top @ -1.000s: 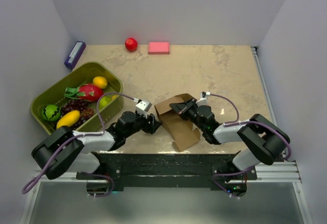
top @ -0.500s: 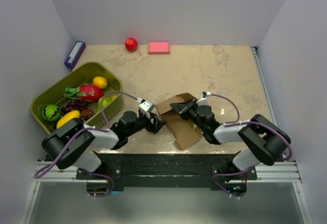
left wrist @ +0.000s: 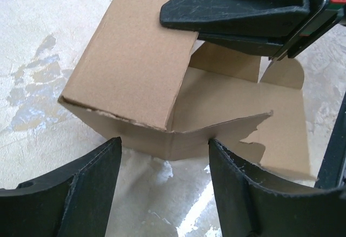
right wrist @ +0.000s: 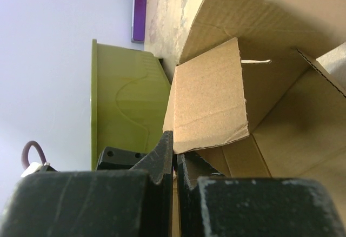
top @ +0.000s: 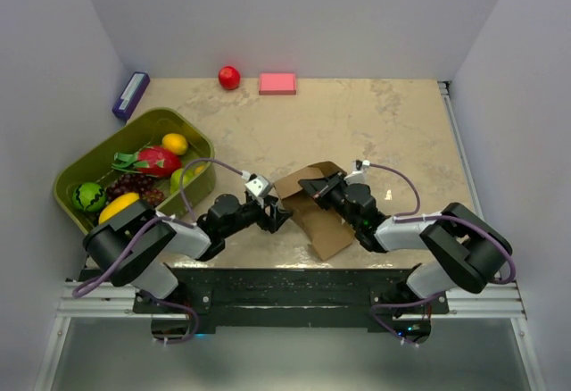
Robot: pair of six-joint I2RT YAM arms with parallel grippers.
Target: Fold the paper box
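Note:
The paper box [top: 326, 228] is a half-formed brown carton with open flaps, lying near the table's front edge between my two arms. My left gripper [top: 280, 218] is open at its left side. In the left wrist view its fingertips [left wrist: 111, 150] straddle the box's [left wrist: 135, 69] lower corner edge without pinching it. My right gripper [top: 311, 186] reaches in from the right and is shut on an upper flap [right wrist: 208, 101], the thin cardboard edge caught between its closed tips [right wrist: 174, 149]. The right fingers [left wrist: 243, 4] also show above the box in the left wrist view.
A green basket [top: 73, 170] of fruit stands at the left, close to my left arm. A purple box [top: 130, 95], a red apple [top: 229, 77] and a pink block [top: 277, 83] lie along the back wall.
My left gripper has slid right, up to the box's left side, and its elbow has swung inward. The right gripper has kept its hold and the box has shifted slightly right.

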